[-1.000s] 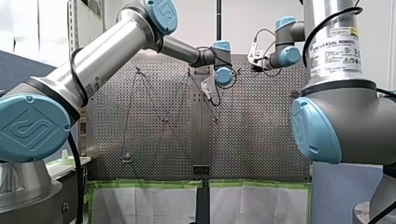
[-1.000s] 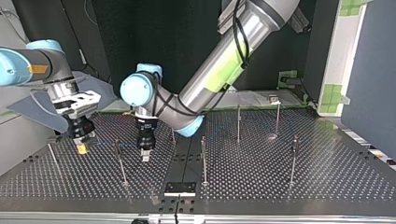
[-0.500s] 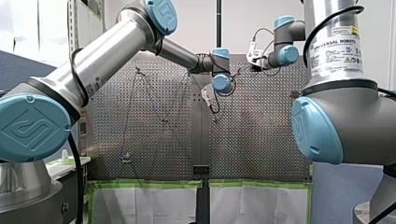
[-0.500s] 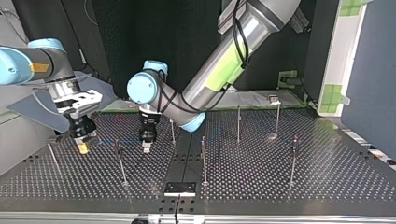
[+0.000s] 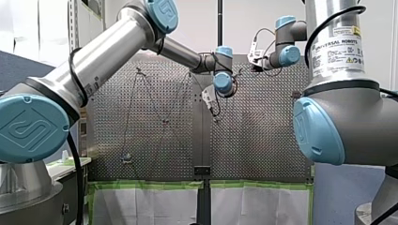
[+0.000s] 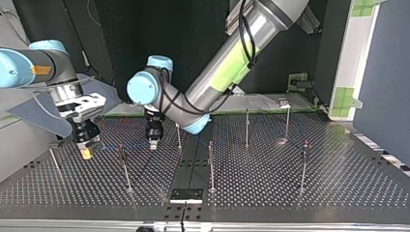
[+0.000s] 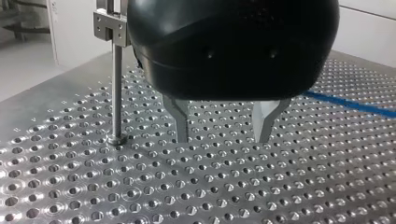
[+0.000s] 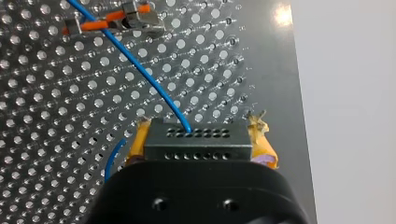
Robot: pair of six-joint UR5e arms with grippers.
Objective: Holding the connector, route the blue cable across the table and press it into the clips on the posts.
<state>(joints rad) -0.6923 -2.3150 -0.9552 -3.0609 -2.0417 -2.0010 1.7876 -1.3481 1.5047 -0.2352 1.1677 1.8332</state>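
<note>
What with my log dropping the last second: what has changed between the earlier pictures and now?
My left claw, open and empty, moved up the top view, away from that camera and toward the arms' side of the table. Nothing was taken hold of or let go. My right claw stayed put, shut on the connector with the blue cable trailing from it; the posts did not move.

Small black plate (image 6: 186, 195) sat bottom-centre in top view. White panel (image 6: 360, 58) w/ green tape patches (image 6: 344, 96) stood at right. Front view: white sheets (image 5: 145, 206), green-edged, along bottom.
</note>
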